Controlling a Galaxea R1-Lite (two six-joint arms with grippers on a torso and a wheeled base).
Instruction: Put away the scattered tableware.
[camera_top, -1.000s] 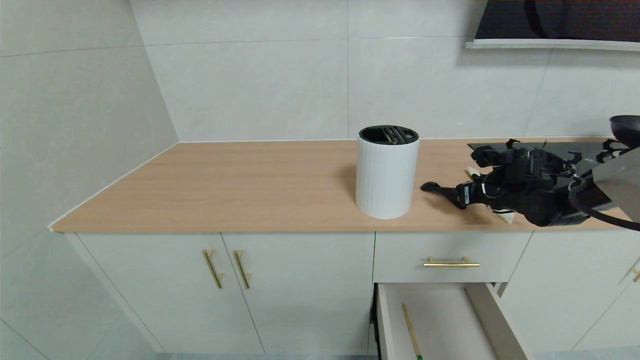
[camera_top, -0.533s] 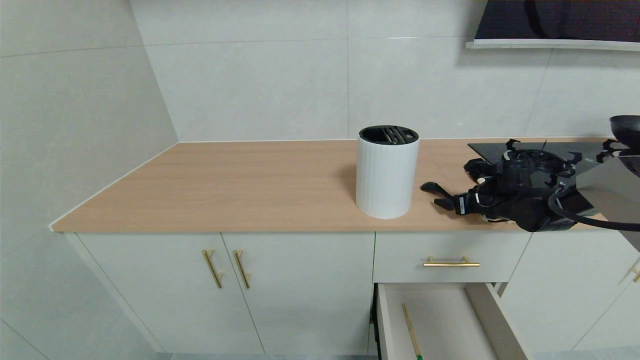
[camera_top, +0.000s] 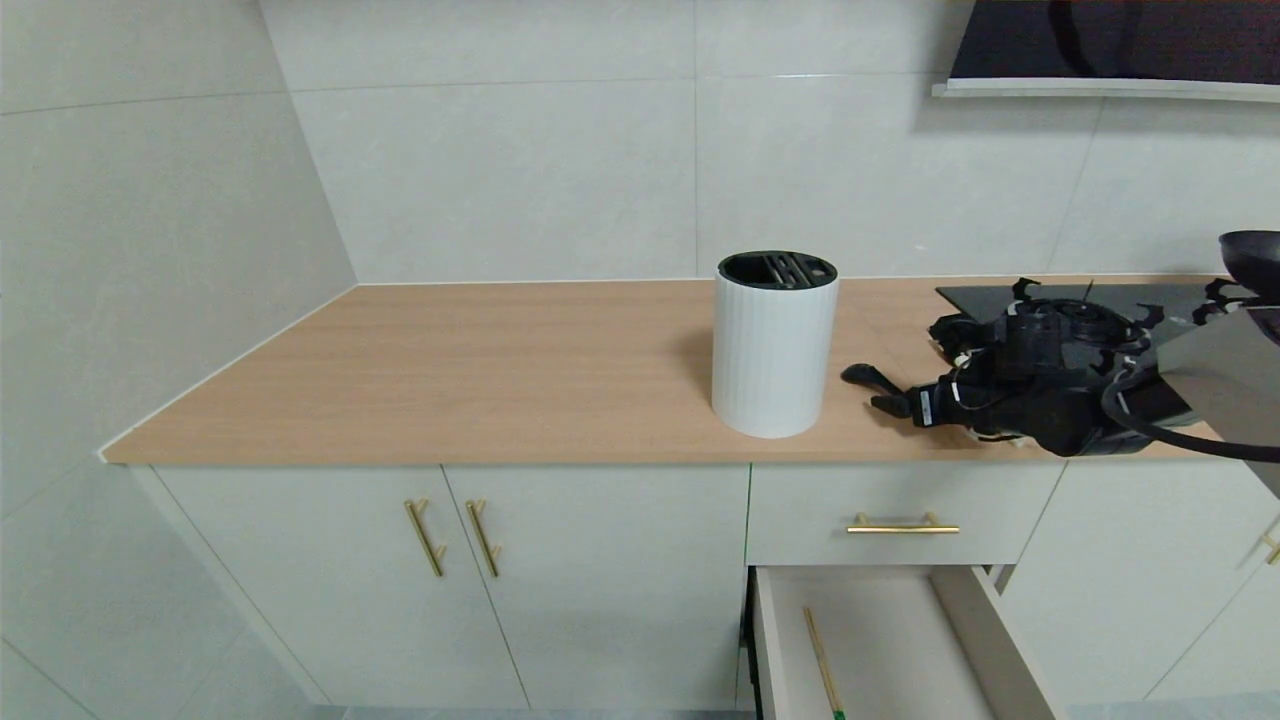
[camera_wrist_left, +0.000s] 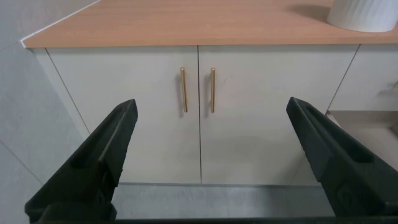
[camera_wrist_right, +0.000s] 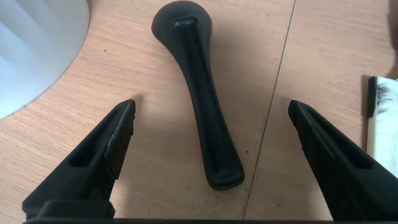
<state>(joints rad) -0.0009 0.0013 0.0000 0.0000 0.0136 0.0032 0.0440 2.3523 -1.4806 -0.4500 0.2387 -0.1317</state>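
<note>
A black utensil (camera_wrist_right: 198, 93) lies flat on the wooden counter (camera_top: 520, 370), its rounded end (camera_top: 858, 374) pointing toward the white ribbed holder (camera_top: 774, 350). My right gripper (camera_wrist_right: 211, 109) is open just above the counter, with one finger on each side of the utensil and neither touching it. In the head view the right gripper (camera_top: 893, 402) sits right of the holder. My left gripper (camera_wrist_left: 208, 115) is open and holds nothing, low in front of the cabinet doors (camera_wrist_left: 199, 106).
A drawer (camera_top: 960, 620) under the counter stands open with a single green-ended wooden utensil inside. A black stovetop (camera_top: 975, 294) and a dark pot (camera_top: 1250, 255) are at the far right. A white-handled item (camera_wrist_right: 380, 124) lies beside the utensil.
My right gripper has dropped lower and turned a little over the black utensil. The white pieces beside it are now covered by the arm in the head view.
</note>
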